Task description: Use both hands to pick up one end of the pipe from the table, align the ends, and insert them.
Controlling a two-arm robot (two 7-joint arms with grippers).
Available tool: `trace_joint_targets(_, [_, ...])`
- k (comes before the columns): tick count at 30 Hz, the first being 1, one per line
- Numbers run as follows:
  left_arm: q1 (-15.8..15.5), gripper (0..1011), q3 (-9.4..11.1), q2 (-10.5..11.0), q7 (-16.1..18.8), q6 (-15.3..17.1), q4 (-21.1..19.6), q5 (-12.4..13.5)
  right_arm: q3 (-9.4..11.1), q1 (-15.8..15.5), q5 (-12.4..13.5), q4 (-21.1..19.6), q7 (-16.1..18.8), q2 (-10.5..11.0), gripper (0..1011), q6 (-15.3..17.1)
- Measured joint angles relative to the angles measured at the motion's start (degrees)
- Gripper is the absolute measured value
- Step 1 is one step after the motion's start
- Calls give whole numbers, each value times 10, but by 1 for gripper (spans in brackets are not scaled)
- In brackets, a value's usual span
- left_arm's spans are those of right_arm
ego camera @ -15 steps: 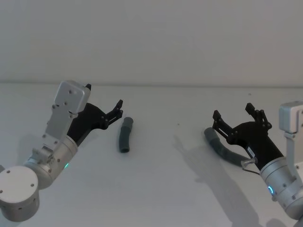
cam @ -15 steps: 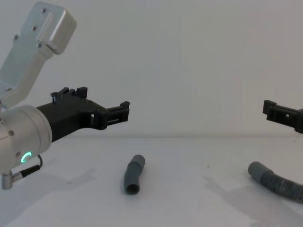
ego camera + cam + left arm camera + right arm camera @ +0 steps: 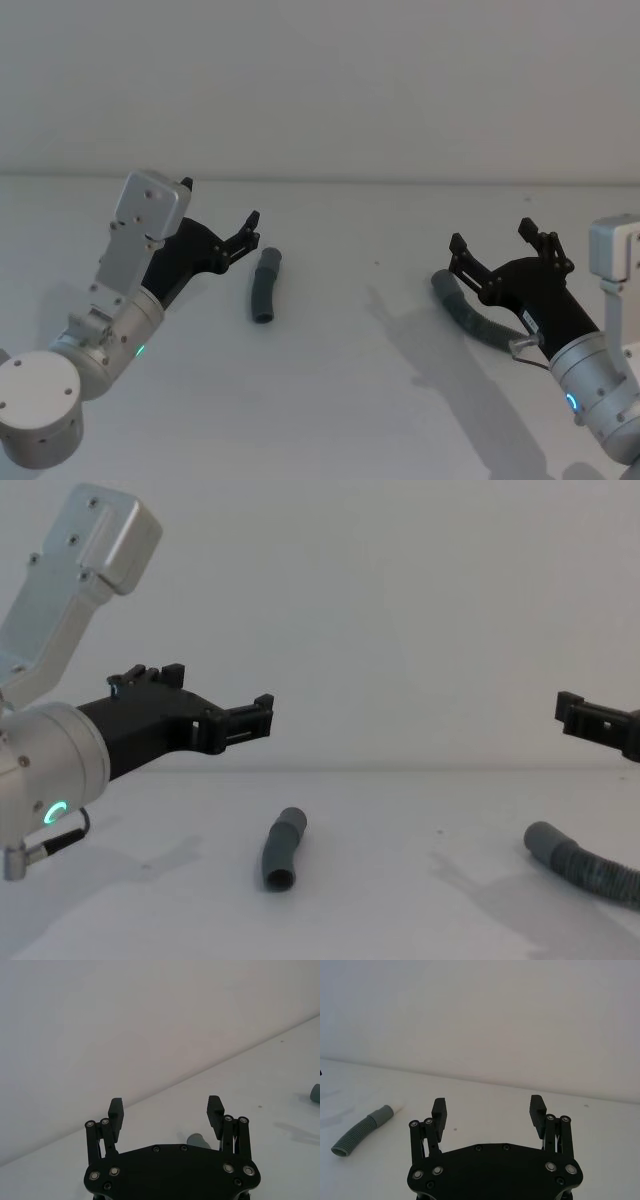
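Pipe stub (image 3: 264, 286) lies on the table (image 3: 330, 380), left of centre in the head view; ribbed hose (image 3: 462, 308) lies at right. Left gripper (image 3: 220, 205), jaws spread, hovers beside the stub; right gripper (image 3: 492, 236), jaws spread, hangs over the hose.

- The table (image 3: 340, 400) is plain matte white. It fills the lower part of the head view and meets a pale wall along a straight far edge.
- A short pipe piece (image 3: 265, 285) lies flat left of centre, running near to far, its open mouth toward the bottom of the frame.
- A longer ribbed pipe piece (image 3: 470, 315) lies at centre right, curving toward the lower right, with its smooth cuff end (image 3: 441, 283) at its upper left.
- The two pieces lie well apart.
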Motion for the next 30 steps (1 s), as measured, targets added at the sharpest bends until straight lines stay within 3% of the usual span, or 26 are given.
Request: trace_joint_targets(30, [0, 1001, 0, 0, 0, 0, 0, 0, 0, 0, 0, 0, 0, 0, 1002, 0])
